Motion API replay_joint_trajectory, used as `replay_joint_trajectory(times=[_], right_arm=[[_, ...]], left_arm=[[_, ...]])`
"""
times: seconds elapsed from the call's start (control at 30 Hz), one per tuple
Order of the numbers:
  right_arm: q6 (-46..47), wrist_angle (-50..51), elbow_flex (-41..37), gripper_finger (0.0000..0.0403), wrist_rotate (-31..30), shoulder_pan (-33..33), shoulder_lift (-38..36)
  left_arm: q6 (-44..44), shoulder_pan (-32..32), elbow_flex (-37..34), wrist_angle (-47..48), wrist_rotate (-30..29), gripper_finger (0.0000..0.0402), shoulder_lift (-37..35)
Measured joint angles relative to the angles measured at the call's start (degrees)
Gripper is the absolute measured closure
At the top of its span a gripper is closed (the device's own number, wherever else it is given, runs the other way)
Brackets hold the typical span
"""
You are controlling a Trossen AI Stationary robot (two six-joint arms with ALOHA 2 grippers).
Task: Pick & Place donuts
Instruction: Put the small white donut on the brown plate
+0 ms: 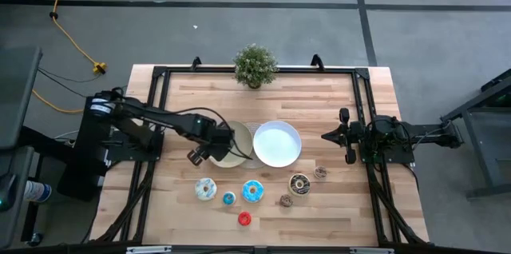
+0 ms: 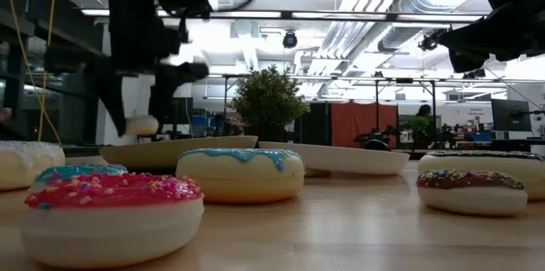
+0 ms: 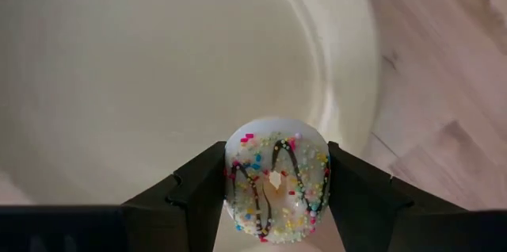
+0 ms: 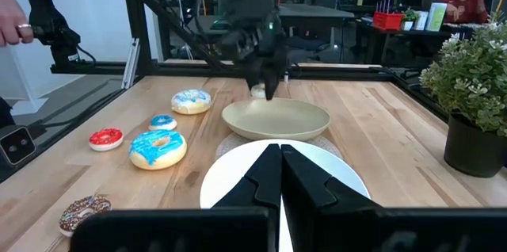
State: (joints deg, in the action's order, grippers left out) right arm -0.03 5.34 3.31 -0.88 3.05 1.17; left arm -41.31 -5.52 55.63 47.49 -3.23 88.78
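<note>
**Small sprinkled donut held over the beige plate**

Wooden desk (image 1: 335, 214) under you carries two plates side by side near its middle: a beige plate (image 4: 276, 119) and a white plate (image 1: 277, 144), touching or overlapping at their near edges. A potted plant (image 1: 255, 66) stands at the far edge.

Your left claw (image 3: 276, 185) is partly closed on a small white donut with sprinkles (image 3: 277, 179), one finger on each side of it. It hangs over the beige plate, and the low view shows the donut clear of the plate's rim.

Your right claw (image 4: 280, 165) is closed with nothing in it, waiting at the right side of the desk, pointed toward the white plate.

Look at the front of the desk for the rest: a large white sprinkled donut (image 1: 206, 189), a small blue donut (image 1: 229, 199), a large blue donut (image 1: 253, 192), a small red donut (image 1: 244, 219), a large dark brown donut (image 1: 300, 183), and two small brownish donuts (image 1: 286, 200) (image 1: 320, 172), all lying flat and apart from each other.
</note>
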Motion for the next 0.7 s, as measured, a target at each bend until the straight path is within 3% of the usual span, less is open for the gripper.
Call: replay_joint_trajectory(times=[0.4, 0.7], right_arm=[[0.00, -0.02, 0.00, 0.0402, 0.01, -0.01, 0.35], [0.02, -0.01, 0.00, 0.0402, 0.02, 0.00, 0.33]], left_arm=[[-2.10, -0.02, -0.18, -4.54, 4.44, 0.0207, 2.59], [-1.96, 0.39, -4.13, -8.77, 4.29, 0.0168, 2.64]])
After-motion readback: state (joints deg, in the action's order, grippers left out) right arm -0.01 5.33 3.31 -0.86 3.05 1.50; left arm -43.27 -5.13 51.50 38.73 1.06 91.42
